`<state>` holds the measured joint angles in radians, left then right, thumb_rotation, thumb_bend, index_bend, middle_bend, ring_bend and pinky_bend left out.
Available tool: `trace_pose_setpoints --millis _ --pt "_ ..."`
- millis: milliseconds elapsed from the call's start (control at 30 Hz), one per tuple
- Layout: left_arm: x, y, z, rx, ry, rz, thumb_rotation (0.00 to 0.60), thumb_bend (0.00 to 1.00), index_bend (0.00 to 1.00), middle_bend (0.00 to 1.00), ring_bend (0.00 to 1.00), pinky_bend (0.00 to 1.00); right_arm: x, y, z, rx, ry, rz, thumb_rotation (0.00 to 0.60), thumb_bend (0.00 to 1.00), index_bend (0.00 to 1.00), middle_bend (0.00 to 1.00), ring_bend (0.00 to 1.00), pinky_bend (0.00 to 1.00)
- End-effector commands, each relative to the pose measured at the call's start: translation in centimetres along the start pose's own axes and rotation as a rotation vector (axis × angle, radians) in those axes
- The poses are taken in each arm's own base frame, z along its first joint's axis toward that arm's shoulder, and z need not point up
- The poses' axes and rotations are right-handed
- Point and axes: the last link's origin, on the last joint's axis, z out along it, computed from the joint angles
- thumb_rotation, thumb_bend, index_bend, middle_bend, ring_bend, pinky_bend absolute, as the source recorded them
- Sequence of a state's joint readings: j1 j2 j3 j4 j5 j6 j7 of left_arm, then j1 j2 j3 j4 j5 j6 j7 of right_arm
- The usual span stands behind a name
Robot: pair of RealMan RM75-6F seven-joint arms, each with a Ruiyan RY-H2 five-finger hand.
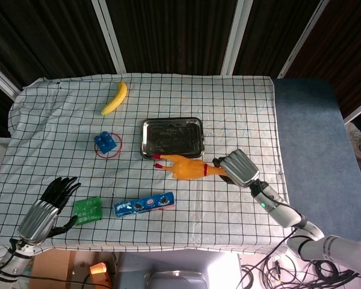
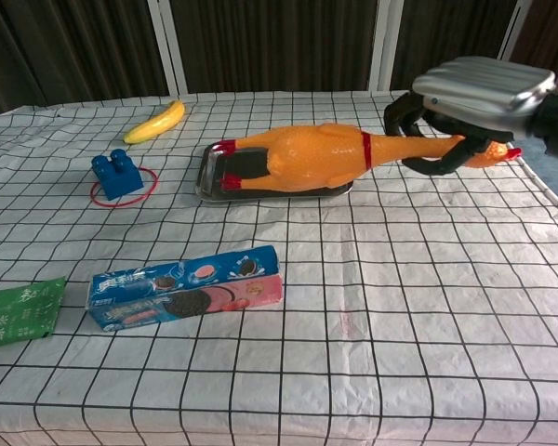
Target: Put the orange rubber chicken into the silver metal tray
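Note:
My right hand (image 1: pixel 237 168) (image 2: pixel 470 98) grips the orange rubber chicken (image 1: pixel 183 167) (image 2: pixel 321 156) by its neck and holds it level in the air. The chicken's red feet point left. In the head view its body hangs over the cloth just in front of the silver metal tray (image 1: pixel 171 137); in the chest view it covers much of the tray (image 2: pixel 209 177). My left hand (image 1: pixel 46 211) hovers with fingers spread at the table's front left corner, beside a green packet (image 1: pixel 88 209).
A yellow banana (image 1: pixel 115 98) (image 2: pixel 156 121) lies at the back left. A blue brick (image 1: pixel 106 142) (image 2: pixel 116 175) sits inside a red ring. A blue cookie box (image 1: pixel 144 204) (image 2: pixel 186 286) lies near the front edge. The green packet (image 2: pixel 19 312) lies left of it.

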<state>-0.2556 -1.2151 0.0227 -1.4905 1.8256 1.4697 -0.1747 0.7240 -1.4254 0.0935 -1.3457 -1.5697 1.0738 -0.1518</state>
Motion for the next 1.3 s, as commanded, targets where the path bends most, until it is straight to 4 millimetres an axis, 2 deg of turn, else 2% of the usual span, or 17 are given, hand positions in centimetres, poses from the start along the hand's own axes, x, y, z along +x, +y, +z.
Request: trace_pose_setpoints --millis 33,133,233,467,867,1100,1200,1300 --pt "-0.7 1.2 1.8 -0.071 -0.008 -0.052 0.600 0.32 0.00 0.00 0.00 0.02 1.7 -2.1 1.7 0.038 0.015 0.012 0.600 0.47 0.85 0.74 0.76 0.81" --pt "-1.1 1.9 3.6 -0.113 -0.033 -0.141 0.600 0.29 0.00 0.00 0.00 0.01 2.5 -4.4 2.6 0.067 0.007 0.075 0.600 0.47 0.85 0.74 0.76 0.81" --pt "-0.7 2.4 6.2 -0.123 -0.022 -0.226 0.600 0.27 0.00 0.00 0.00 0.00 3.4 -6.7 3.6 0.099 0.006 0.068 0.600 0.47 0.85 0.74 0.76 0.81" --pt "-1.0 3.1 9.2 -0.115 -0.005 -0.265 0.600 0.25 0.00 0.00 0.00 0.00 3.6 -9.4 5.0 0.107 -0.019 0.059 0.600 0.47 0.86 0.74 0.76 0.81" --pt "-2.7 4.0 10.6 -0.109 -0.087 -0.293 0.600 0.23 0.00 0.00 0.00 0.00 4.0 -10.9 6.3 0.091 -0.010 0.077 0.600 0.47 0.86 0.75 0.76 0.81" --pt "-3.8 4.5 12.7 -0.095 -0.100 -0.357 0.600 0.23 0.00 0.00 0.00 0.01 4.4 -11.9 6.7 0.096 0.001 0.089 0.600 0.47 0.86 0.75 0.76 0.81" --pt "-4.2 4.6 13.4 -0.092 -0.083 -0.367 0.600 0.22 0.00 0.00 0.00 0.05 4.5 -12.2 6.8 0.097 0.001 0.094 0.600 0.47 0.87 0.75 0.76 0.81" --pt "-4.3 4.6 14.0 -0.079 -0.042 -0.376 0.600 0.22 0.00 0.03 0.01 0.14 4.4 -12.4 6.8 0.095 -0.006 0.091 0.600 0.47 0.87 0.75 0.76 0.81"
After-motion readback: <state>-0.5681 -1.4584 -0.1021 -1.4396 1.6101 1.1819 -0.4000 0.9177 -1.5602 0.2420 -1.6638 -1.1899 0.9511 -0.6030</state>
